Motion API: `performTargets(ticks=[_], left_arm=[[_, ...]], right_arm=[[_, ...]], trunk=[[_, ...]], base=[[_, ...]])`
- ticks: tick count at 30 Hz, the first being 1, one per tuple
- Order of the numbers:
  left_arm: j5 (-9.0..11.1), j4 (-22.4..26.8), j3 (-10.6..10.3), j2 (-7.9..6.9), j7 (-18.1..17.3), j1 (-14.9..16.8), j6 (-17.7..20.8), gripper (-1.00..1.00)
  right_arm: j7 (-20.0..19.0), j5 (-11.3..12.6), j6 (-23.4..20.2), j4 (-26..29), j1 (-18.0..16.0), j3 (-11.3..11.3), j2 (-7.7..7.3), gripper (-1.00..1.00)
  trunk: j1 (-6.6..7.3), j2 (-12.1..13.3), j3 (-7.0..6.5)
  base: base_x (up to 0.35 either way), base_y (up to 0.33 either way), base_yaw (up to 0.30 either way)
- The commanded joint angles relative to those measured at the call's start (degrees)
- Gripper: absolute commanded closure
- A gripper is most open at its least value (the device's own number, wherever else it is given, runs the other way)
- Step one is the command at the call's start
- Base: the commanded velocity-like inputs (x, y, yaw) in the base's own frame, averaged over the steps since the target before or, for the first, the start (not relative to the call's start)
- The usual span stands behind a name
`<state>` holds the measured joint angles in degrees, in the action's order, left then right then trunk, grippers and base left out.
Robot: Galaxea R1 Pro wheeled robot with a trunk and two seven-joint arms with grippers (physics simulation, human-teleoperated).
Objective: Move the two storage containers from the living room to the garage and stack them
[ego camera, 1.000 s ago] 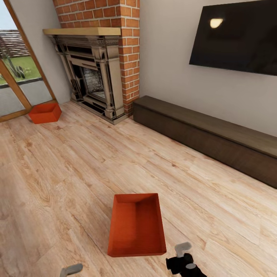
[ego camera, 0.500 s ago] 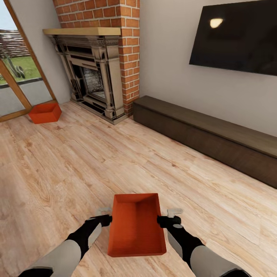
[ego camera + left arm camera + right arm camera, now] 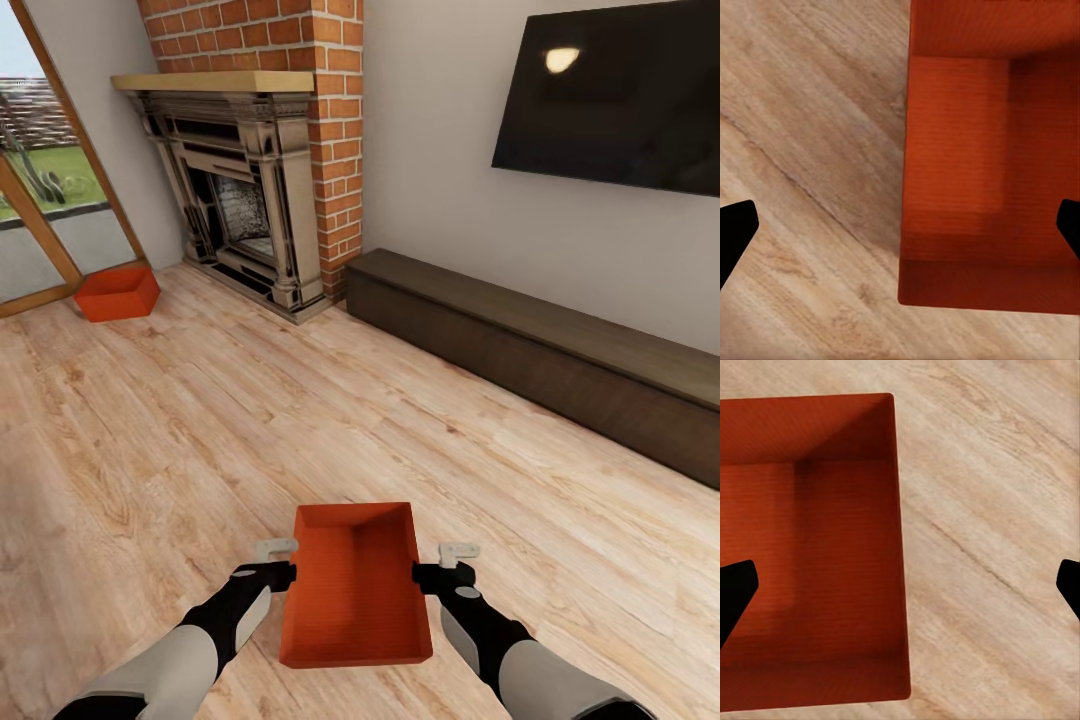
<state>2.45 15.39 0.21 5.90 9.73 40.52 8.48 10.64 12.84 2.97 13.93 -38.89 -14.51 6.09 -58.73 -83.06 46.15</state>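
Two red-orange bins sit in the living room: the near bin (image 3: 355,590) lies on the plank floor (image 3: 200,440) right in front of me, and the far bin (image 3: 118,293) rests well away by the glass door (image 3: 45,210), beside the brick fireplace (image 3: 250,190). I have my left pincer (image 3: 272,562) just beside the near bin's left wall and my right pincer (image 3: 452,562) just beside its right wall, one on each long side. Both pincers stand spread wide; in each wrist view one dark fingertip (image 3: 735,232) sits over bare floor and the other over the bin's inside, so each straddles a wall without pressing it. From the left wrist I see the bin (image 3: 982,172) empty, and likewise from the right wrist (image 3: 817,547). A low dark cabinet (image 3: 540,350) runs along the white wall under the black TV (image 3: 610,90).
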Motion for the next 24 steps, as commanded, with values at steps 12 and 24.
performTargets(ticks=[12,24], left_arm=[[0.45,0.17,0.04,0.05,0.19,0.0,0.31,-1.0],[0.54,0.24,0.12,0.0,0.21,0.0,0.34,-1.0]], right_arm=[[0.34,0.75,0.13,-0.06,-0.04,-1.98,-0.02,-1.0],[0.51,0.7,0.1,-0.05,-0.04,-2.01,0.02,-1.0]], trunk=[[0.0,-0.02,0.04],[0.0,-0.02,0.04]], base=[[0.0,0.0,0.0],[0.0,0.0,0.0]])
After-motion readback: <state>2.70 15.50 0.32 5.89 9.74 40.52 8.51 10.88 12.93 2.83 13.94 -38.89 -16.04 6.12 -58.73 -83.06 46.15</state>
